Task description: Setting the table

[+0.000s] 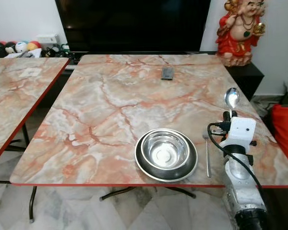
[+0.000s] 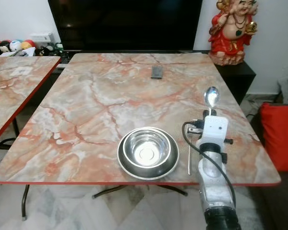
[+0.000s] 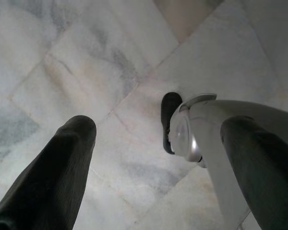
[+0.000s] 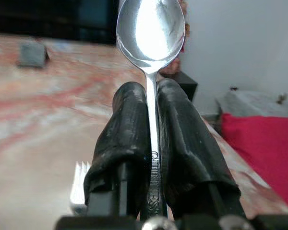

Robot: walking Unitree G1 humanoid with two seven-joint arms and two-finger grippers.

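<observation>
The right gripper (image 4: 151, 124) has its two black fingers (image 4: 127, 139) pressed tight against the handle of a steel spoon (image 4: 151, 33), pinching it so the bowl of the spoon stands up past the fingertips. From the head camera the spoon (image 1: 231, 98) rises above the white wrist block of the right arm (image 1: 240, 158), over the right side of the marble-patterned table (image 1: 110, 105), near its right edge.

The left gripper (image 3: 158, 158) hangs beside the body over a pale marble floor (image 3: 86, 62), its fingers (image 3: 57, 167) spread well apart and holding nothing; a silver part of the robot (image 3: 201, 129) shows between them.

Near the front edge of the table a steel bowl (image 1: 165, 149) sits inside a wider steel plate (image 1: 143, 165); the bowl holds nothing. Just right of the plate a fork (image 1: 208, 158) lies flat on the table, its handle pointing toward the front edge, between the plate and the right arm.

Farther back on the table lies a small dark remote (image 1: 167, 73). A second marble table (image 1: 14, 91) stands to the left, a dark television screen (image 1: 134, 24) behind, a red and gold figurine (image 1: 240, 31) at the back right, and a red cushion (image 1: 285, 132) at the right edge
</observation>
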